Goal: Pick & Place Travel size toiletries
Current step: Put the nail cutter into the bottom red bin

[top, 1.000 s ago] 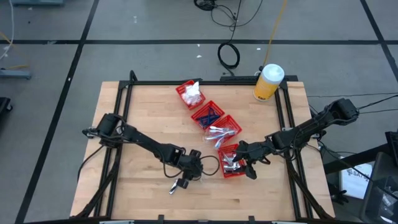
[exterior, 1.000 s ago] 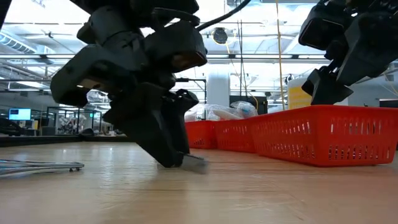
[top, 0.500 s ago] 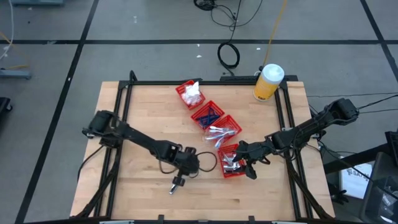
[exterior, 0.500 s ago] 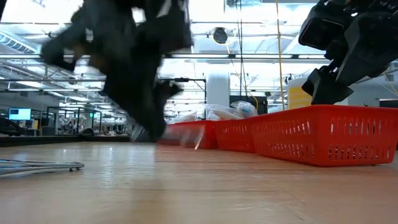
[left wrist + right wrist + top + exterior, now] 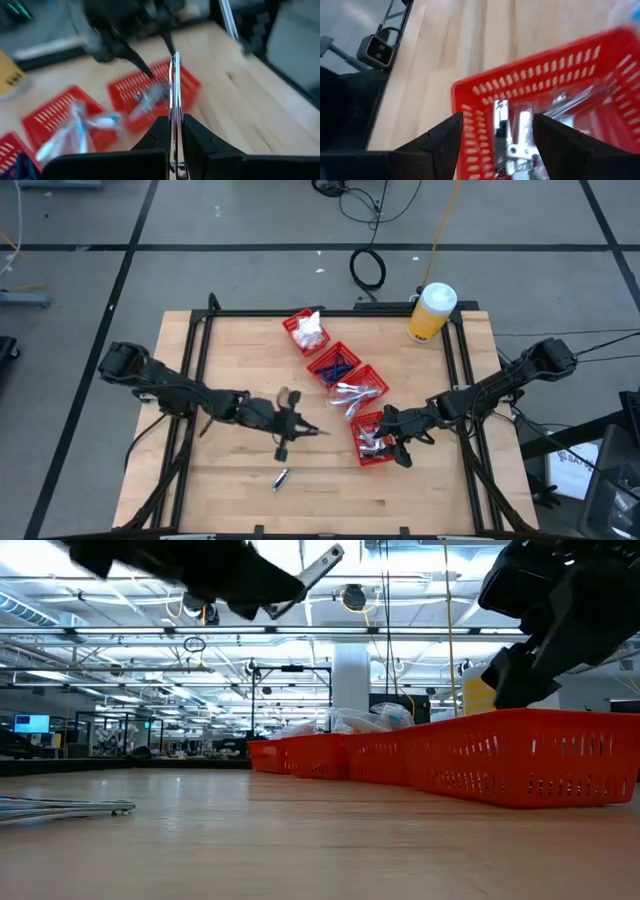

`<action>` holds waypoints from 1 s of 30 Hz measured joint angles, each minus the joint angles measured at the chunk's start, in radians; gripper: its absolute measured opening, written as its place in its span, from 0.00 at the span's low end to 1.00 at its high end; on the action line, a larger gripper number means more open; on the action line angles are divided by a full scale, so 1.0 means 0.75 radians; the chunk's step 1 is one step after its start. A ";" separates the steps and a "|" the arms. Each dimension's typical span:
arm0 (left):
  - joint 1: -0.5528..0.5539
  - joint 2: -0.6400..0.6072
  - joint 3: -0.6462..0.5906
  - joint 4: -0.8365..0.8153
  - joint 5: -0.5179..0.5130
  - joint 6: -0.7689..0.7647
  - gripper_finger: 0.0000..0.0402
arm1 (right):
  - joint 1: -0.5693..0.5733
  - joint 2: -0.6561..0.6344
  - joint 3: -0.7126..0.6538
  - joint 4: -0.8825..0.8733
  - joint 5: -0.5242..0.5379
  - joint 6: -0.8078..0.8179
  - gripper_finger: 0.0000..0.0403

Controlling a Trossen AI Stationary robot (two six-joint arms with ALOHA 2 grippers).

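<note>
Well above the wooden counter (image 5: 240, 360), centre frame, the left hand (image 5: 312, 431) pinches a thin, stiff silvery metal piece (image 5: 174, 95) by its end; light, likely slippery. Right hand (image 5: 402, 442) hovers wide over the lower-right red plastic bin (image 5: 371, 455).

The thin silvery piece (image 5: 174, 107) pinched in the left hand (image 5: 173, 131) is edge-on and blurry so I can't tell what it is, the loose bit on the tabletop (image 5: 240, 490) near it (image 5: 281, 478) is too tiny, and the right hand (image 5: 545, 625) gets cut off above the nearest red bin (image 5: 520, 755).

grey taped floor (image 5: 80, 290), bright ceiling lights (image 5: 120, 635)
</note>
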 joint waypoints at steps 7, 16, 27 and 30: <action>0.057 0.066 -0.353 0.992 -0.034 -0.049 0.03 | -0.002 0.001 0.000 0.178 0.357 -0.228 0.56; 0.083 0.289 -0.218 1.190 -0.033 0.036 0.05 | -0.030 0.072 0.002 0.915 0.545 -0.694 0.56; 0.144 0.378 -0.091 1.179 0.074 0.043 0.05 | -0.083 0.191 0.001 1.162 0.370 -0.673 0.55; 0.156 0.379 -0.091 1.169 0.074 0.041 0.04 | -0.083 0.196 0.001 1.186 0.369 -0.673 0.53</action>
